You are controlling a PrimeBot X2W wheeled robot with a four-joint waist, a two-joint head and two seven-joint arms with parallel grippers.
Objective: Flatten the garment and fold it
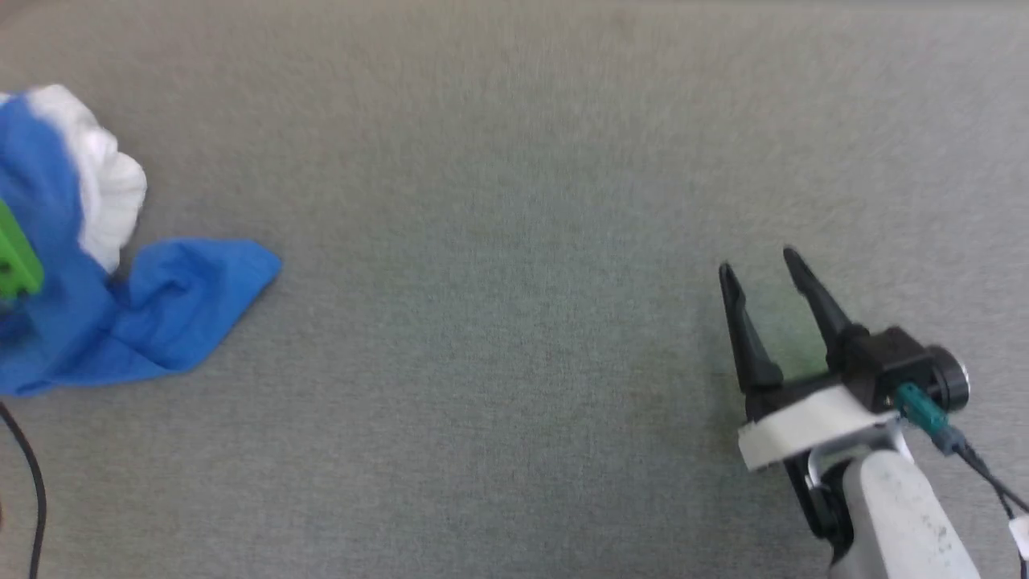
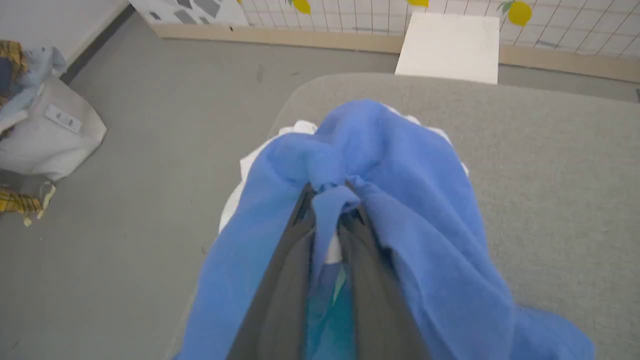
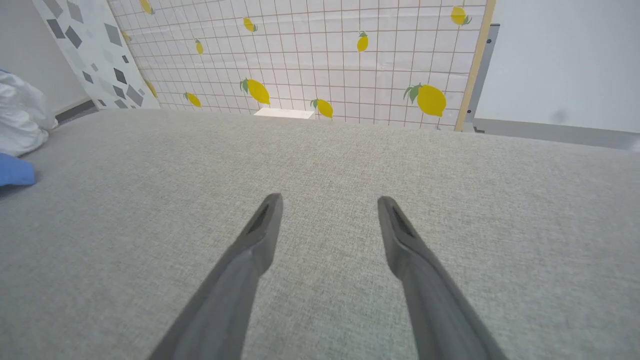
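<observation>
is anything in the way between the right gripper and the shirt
Nothing visible. Bare grey surface lies between the open right gripper and the garment, which is bunched at the robot's left with the left gripper pinching a blue fold.

right end effector (image 3: 330,200) spread wide over grey cushion (image 3: 320,160), garment (image 3: 17,125) at far left, lemon-print wall (image 3: 320,60) behind
</observation>
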